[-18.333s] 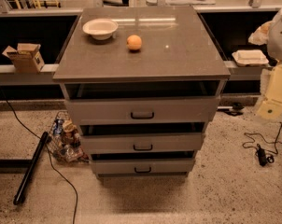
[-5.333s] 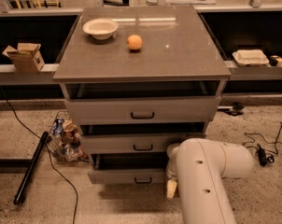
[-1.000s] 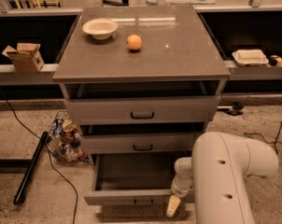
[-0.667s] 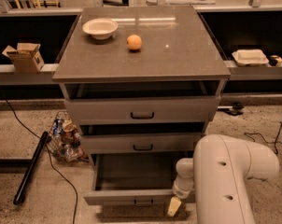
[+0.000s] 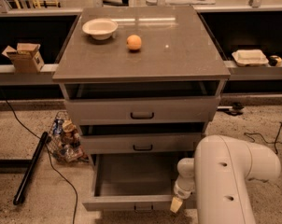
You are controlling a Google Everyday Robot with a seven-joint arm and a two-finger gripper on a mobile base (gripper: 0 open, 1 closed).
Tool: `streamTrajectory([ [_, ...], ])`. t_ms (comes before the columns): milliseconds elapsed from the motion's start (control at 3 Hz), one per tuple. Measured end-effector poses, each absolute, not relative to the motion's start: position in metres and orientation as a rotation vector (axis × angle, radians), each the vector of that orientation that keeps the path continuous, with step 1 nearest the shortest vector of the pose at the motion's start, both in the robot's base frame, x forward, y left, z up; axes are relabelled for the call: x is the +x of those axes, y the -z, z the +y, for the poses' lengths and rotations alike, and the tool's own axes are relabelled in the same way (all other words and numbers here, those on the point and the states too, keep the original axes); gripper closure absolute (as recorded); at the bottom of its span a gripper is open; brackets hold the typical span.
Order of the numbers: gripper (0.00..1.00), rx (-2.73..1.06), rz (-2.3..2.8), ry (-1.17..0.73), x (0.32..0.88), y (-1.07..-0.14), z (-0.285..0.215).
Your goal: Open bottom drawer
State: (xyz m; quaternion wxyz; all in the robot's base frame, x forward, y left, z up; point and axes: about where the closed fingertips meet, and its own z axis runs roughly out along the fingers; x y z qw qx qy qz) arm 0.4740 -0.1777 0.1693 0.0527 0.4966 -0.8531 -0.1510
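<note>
Pincer (image 5: 176,203) hangs by the open bottom drawer (image 5: 131,178), at its front right corner.

There are three grey drawers: one top drawer (image 5: 142,110), one middle drawer (image 5: 142,143) and one bottom drawer (image 5: 127,202). There is also one white bowl (image 5: 100,28), one orange (image 5: 134,42), one cardboard box (image 5: 23,57) and one gripper (image 5: 176,204), at the bottom drawer's front right corner.

White bowl (image 5: 100,28), orange (image 5: 134,42), cardboard box (image 5: 24,56)
</note>
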Motion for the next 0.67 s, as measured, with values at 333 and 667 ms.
streamTrajectory([
  [333, 0.15, 1.511, -2.608, 0.444, 0.466, -0.177, -0.177],
  [667, 0.00, 1.515, -2.635, 0.428, 0.454, -0.189, -0.177],
])
